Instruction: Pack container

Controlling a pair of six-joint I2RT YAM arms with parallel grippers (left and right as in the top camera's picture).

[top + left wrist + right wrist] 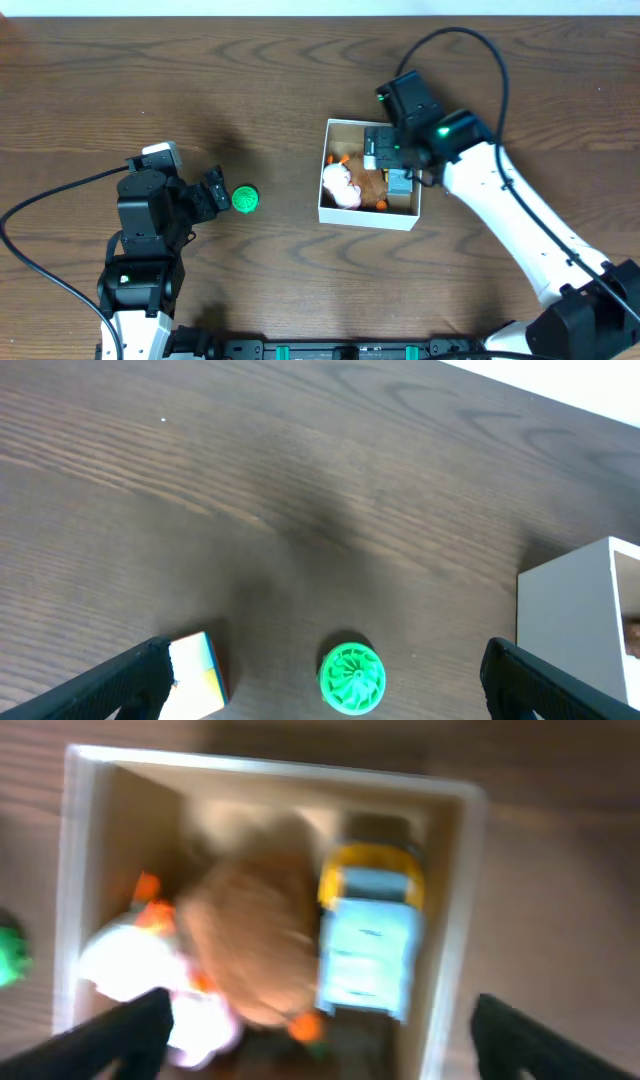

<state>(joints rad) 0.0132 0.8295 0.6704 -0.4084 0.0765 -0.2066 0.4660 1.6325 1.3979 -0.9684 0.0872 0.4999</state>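
Several toys (345,185) are packed in the box (365,218); a green wheel (245,199) is left outside. Left gripper (220,192) and right gripper (320,1010) are held wide open, empty.

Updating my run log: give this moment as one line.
left fingers open, green toy ahead | right fingers open above container holding toys

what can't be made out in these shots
- Toys in the container: right wrist view is blurred, shapes unclear.
- Container's upper right part, overhead: covered by the right gripper.
- Multicoloured block, left wrist: cut by the bottom edge, partly behind a finger.
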